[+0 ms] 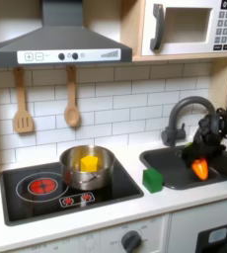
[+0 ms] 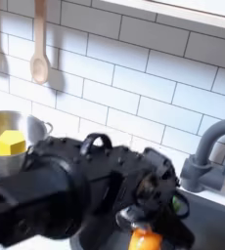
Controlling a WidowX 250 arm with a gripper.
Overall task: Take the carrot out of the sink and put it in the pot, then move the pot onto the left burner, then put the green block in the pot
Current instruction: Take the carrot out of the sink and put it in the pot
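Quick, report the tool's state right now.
Tool: shut on the carrot, holding it over the sink.

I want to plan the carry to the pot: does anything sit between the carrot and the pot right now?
In the first exterior view, the green block sits on the counter between the sink, where the pincer is at the carrot, and the pot. A yellow block already lies inside the pot. Lifting over the green block should probably clear it.
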